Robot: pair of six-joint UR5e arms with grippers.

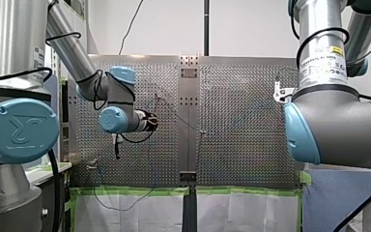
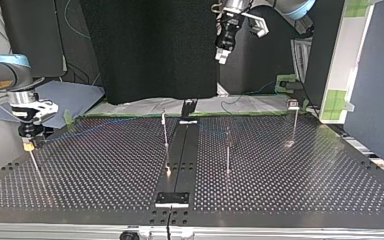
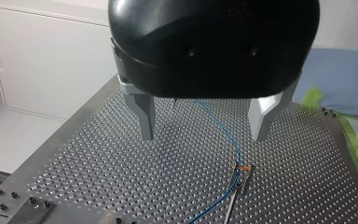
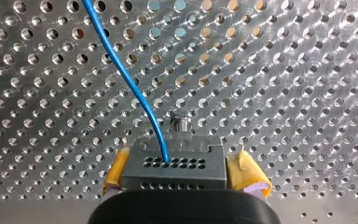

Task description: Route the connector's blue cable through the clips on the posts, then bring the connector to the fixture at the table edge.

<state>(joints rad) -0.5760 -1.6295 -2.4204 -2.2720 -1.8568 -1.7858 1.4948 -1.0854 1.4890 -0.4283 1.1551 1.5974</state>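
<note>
My right arm's fingers point(image 4: 251, 175), yellow-padded, were closed on the connector point(image 4: 173, 167) low over the desk point(image 4: 289, 70) at the top view's left edge. The blue cable point(image 4: 126, 77) left the connector's face and ran ahead of them across the holes, with a small metal stud point(image 4: 179, 123) just ahead of the connector. My left arm's fingers point(image 3: 145, 116) hung spread and empty well above the desk, the cable passing beneath their gap to a clipped post point(image 3: 240, 169), so the right arm looked much the better placed to carry the connector on.
</note>
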